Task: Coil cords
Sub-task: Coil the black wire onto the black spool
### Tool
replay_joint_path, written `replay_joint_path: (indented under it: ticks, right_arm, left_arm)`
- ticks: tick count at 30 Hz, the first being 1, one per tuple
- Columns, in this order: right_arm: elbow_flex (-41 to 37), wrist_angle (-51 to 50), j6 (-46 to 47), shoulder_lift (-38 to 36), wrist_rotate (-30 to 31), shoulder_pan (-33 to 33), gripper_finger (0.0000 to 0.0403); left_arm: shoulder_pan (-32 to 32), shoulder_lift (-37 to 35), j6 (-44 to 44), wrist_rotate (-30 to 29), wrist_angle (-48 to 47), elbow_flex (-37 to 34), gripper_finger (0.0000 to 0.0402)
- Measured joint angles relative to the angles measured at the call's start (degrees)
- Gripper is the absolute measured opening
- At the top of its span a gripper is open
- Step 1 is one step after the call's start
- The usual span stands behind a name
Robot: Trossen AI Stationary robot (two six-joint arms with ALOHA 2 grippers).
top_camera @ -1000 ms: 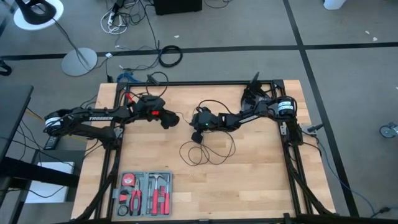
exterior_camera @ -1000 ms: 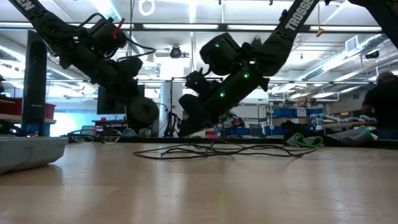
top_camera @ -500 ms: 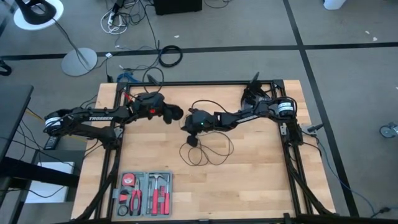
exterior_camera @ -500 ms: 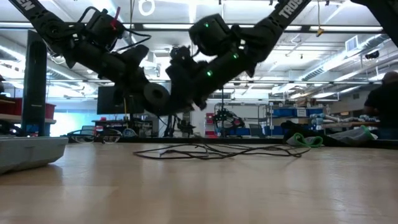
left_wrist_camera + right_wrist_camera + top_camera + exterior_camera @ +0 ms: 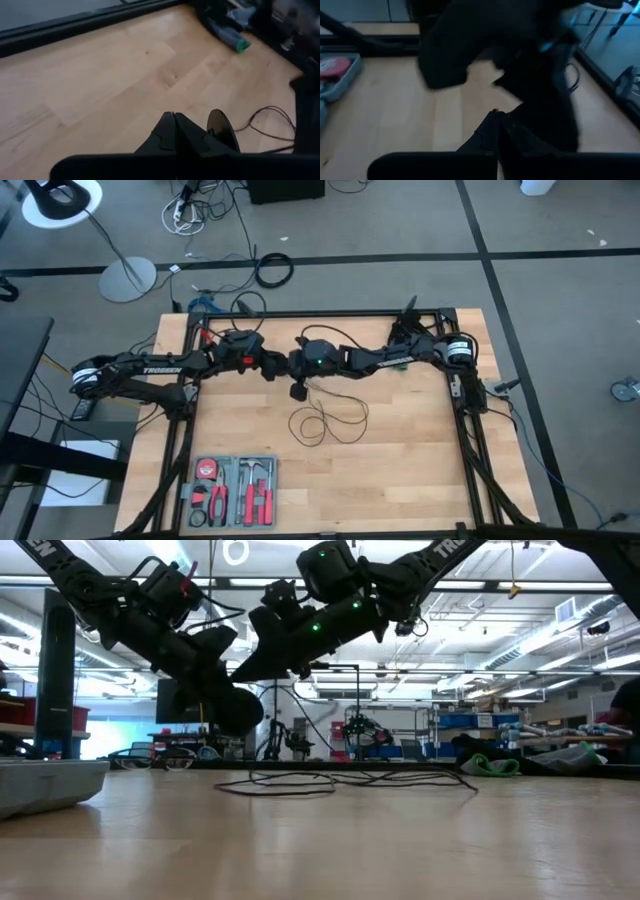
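Observation:
The thin black cord lies in loose loops (image 5: 330, 420) on the wooden table, also in the low view (image 5: 340, 778). Its round black puck (image 5: 220, 131) sits right beside my left gripper's shut fingers (image 5: 174, 125) and shows at that gripper's tip in the low view (image 5: 235, 712). My left gripper (image 5: 272, 367) and my right gripper (image 5: 298, 368) are close together above the table's far middle. My right gripper (image 5: 497, 122) is shut. Thin strands (image 5: 312, 725) run from it down to the loops. My left gripper is shut on the cord right next to the puck (image 5: 212, 131); its own fingers hide the place of contact. The puck is lifted clear of the table, and cord (image 5: 260, 117) trails from it toward the loops. My right gripper is shut on the cord above the table; the place of contact is hidden by the gripper and by blur. Strands (image 5: 318, 740) hang slack from it down to the loops, which lie on the table.
A grey tool tray (image 5: 232, 490) with red-handled tools lies at the near left. A green and blue object (image 5: 235, 37) lies at the far right, also in the low view (image 5: 490, 765). The black frame (image 5: 330, 314) borders the table.
My right gripper has risen and gone toward the table's left and far edges, ending close to my left gripper. It has drawn strands of the cord up off the table, while the loops stay lying on the wood.

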Motion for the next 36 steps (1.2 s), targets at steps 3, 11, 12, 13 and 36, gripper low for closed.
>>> replay_joint_path:
  ticks: [3, 11, 12, 13, 36]
  right_arm:
    - [0.8, -2.7, -0.1, 0.0, 2.8, -1.3, 0.0]
    - [0.8, -8.5, 0.6, 0.0, 8.5, -2.9, 0.0]
    - [0.8, -9.2, 1.0, 0.0, 8.4, -2.8, 0.0]
    - [0.8, -9.7, 1.0, 0.0, 7.8, -2.7, 0.0]
    - [-4.0, -11.8, 14.0, 1.5, 2.5, 0.4, 0.0144]
  left_arm:
    - [0.0, 0.0, 0.2, 1.6, -1.8, 0.0, 0.0]
    - [0.0, 0.0, 1.0, 4.1, -7.9, 0.0, 0.0]
    - [0.0, 0.0, 1.2, 3.7, -8.6, 0.0, 0.0]
    - [0.0, 0.0, 1.7, 2.7, -9.2, 0.0, 0.0]
    - [0.0, 0.0, 2.5, 0.4, -8.2, 0.0, 0.0]
